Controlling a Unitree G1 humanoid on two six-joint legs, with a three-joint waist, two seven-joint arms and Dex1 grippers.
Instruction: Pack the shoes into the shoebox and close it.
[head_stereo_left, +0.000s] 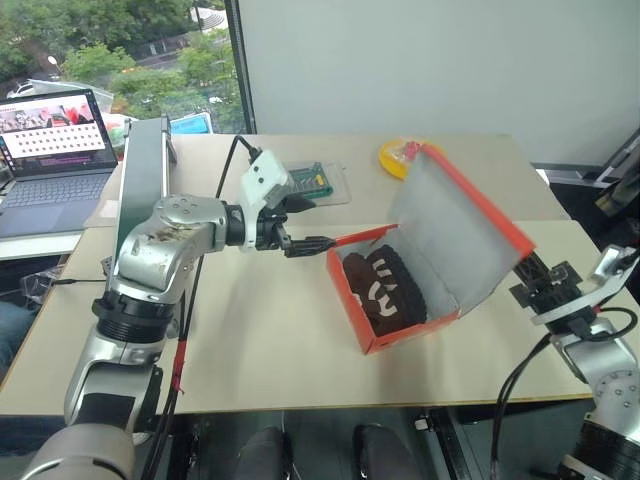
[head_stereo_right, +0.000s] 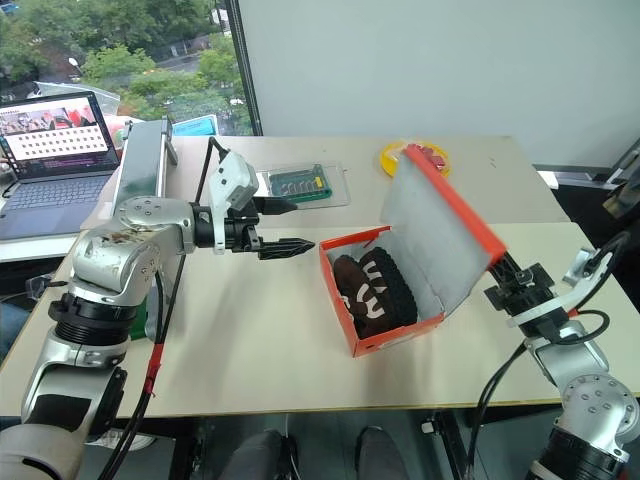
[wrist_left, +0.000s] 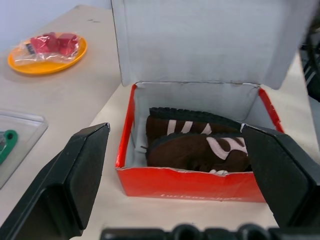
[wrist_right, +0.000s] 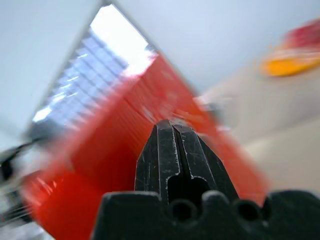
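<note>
Red-orange shoebox sits open on the surface, grey-lined lid up, both brown shoes inside, pale front lettering too faint to read; left claw fingers wide apart just beside box, right claw pressed together behind lid.

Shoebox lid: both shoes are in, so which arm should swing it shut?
Probably the right. The right gripper, jaws shut, sits behind the raised lid and could push it over the shoes. The left gripper, jaws open, hovers at the shoebox on its opposite side.
</note>
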